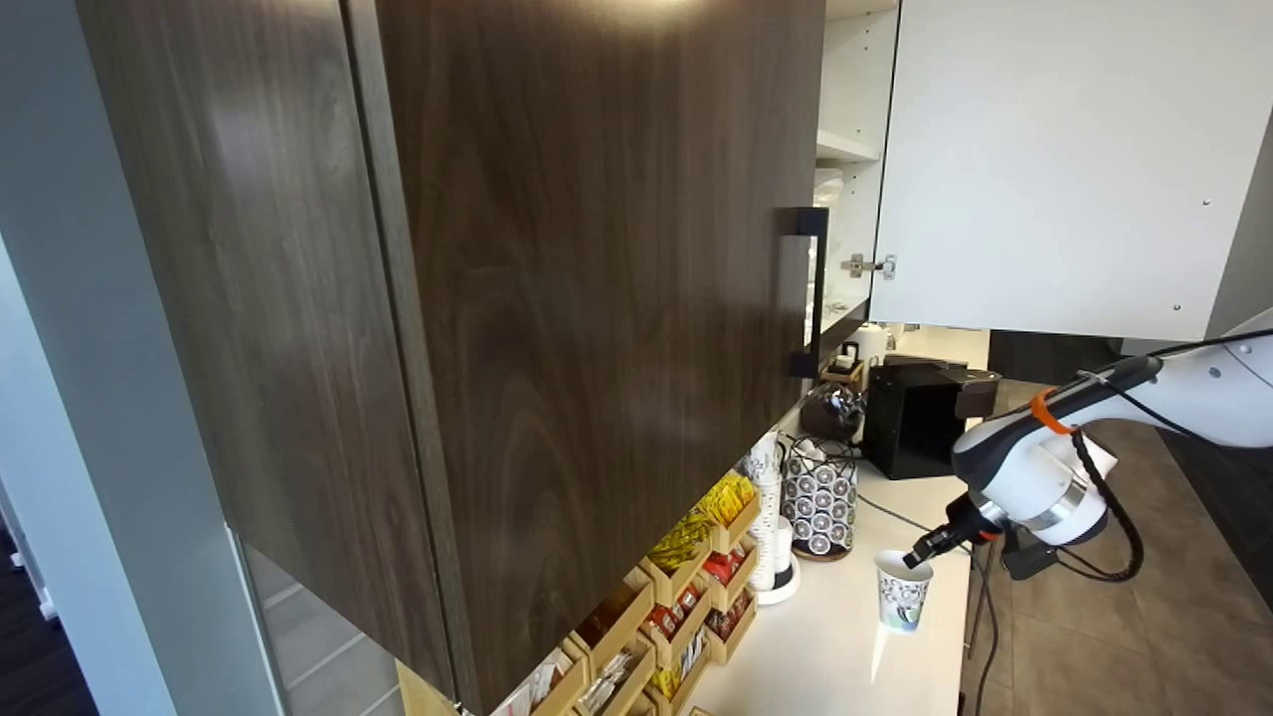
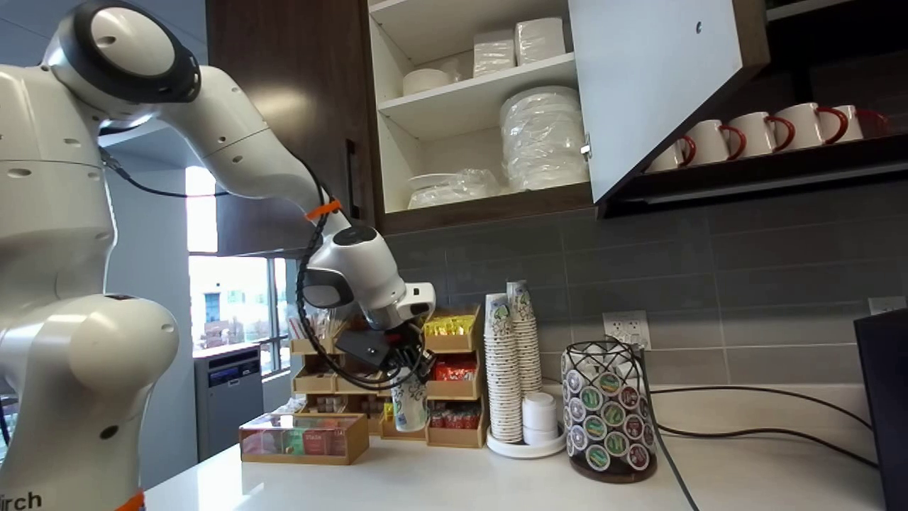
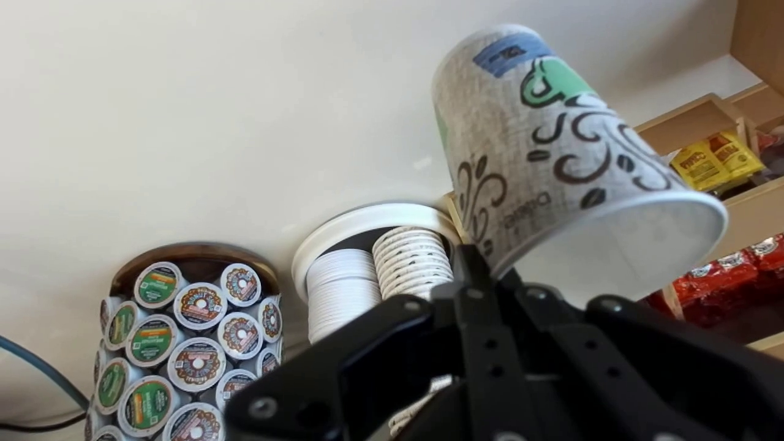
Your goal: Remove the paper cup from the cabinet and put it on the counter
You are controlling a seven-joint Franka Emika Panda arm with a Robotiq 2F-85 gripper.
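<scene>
Pincer (image 3: 492,271) clamping paper cup (image 3: 545,135) rim, open counter (image 3: 214,122) beneath

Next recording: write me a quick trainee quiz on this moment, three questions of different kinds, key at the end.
1. True or false: the held cup hangs clear of the counter.

2. The pod rack stands on: A) a cabinet shelf; B) the counter; C) the snack drawers.

3. Fill in the blank: the end effector holds the cup near its ____.

Key: 1. True. 2. B. 3. Rim.
</scene>
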